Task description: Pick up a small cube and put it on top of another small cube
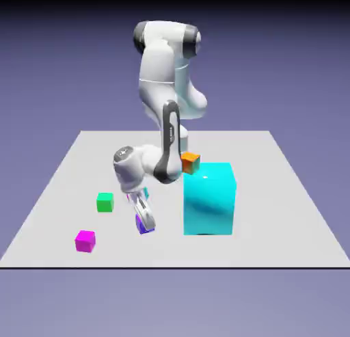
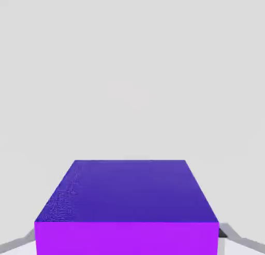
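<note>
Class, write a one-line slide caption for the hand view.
Hand view: the robot's hand closed on a purple-blue cube, with the pale grey tabletop beyond.

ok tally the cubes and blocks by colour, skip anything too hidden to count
green cube: 1
magenta cube: 1
purple cube: 1
orange cube: 1
big cyan block: 1
total: 5
skipped: half-hidden pink and teal patches, number unclear

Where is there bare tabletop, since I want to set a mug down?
Bare: the table on the exterior view's right, beyond the big cyan block. Crowded: the left, where the green cube, magenta cube and gripper with its purple cube gather.
</note>
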